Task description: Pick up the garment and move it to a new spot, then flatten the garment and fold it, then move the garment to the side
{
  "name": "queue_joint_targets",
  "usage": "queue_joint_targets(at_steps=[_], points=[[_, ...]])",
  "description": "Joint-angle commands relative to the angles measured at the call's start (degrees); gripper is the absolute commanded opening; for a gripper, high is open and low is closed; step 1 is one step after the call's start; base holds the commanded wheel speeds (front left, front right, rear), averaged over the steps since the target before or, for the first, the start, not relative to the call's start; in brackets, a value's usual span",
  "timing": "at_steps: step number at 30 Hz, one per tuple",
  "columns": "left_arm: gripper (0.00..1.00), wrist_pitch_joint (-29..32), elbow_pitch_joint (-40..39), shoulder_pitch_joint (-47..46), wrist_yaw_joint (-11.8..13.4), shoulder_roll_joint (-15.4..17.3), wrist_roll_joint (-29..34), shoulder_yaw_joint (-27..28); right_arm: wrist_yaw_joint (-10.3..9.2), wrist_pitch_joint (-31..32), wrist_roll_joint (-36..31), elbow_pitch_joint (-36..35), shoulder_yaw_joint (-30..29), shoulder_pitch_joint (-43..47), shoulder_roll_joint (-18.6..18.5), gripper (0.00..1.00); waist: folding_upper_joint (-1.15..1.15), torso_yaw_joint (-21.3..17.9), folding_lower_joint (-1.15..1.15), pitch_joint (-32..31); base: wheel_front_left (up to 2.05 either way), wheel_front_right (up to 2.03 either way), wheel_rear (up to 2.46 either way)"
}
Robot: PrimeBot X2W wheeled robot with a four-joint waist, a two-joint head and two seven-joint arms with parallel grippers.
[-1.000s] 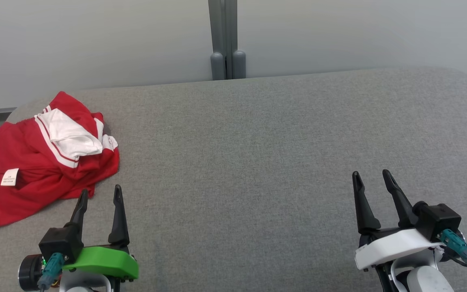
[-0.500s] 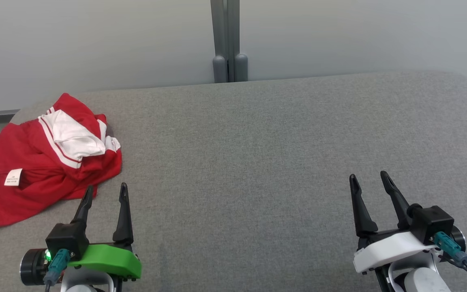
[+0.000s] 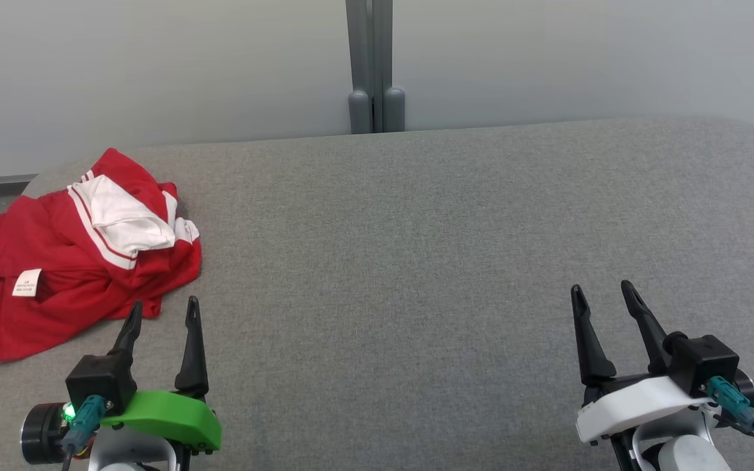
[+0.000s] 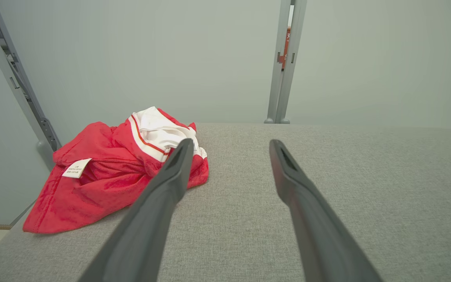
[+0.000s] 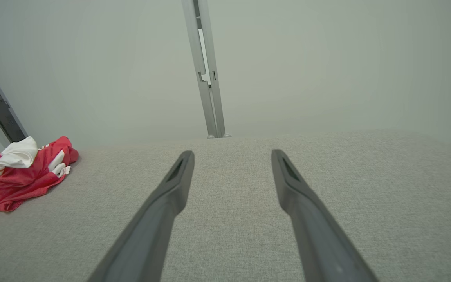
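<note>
A crumpled red garment (image 3: pixel 69 268) with white panels and a small white label lies at the far left of the grey fabric surface (image 3: pixel 416 261). Its near edge is just ahead of my left gripper (image 3: pixel 162 306), which stands open with nothing between its fingers. In the left wrist view the garment (image 4: pixel 104 176) reaches behind the left finger and shows a little past its tip. My right gripper (image 3: pixel 601 290) hovers open and empty at the lower right, far from the garment. The right wrist view catches the garment (image 5: pixel 18 176) at its left edge.
A pale wall with a grey vertical post (image 3: pixel 370 65) runs along the far edge of the surface. The surface's left edge drops off beside the garment, where a grey frame (image 4: pixel 22 98) stands. Bare grey fabric stretches between the two grippers.
The head camera has shifted a little, so the whole scene sits slightly lower and to the right. Both grippers stay open; the left one has drawn back slightly. The garment lies as before.
</note>
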Motion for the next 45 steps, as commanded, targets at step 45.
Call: queue_joint_targets(at_steps=[45], points=[[1.0,-0.8,-1.4,1.3,2.7,2.7,-1.9,0.4,0.03,-0.5,2.3,0.7,0.8,0.8,-0.2,1.0,0.0,13.5,0.0,1.2,0.0,0.0,0.0]])
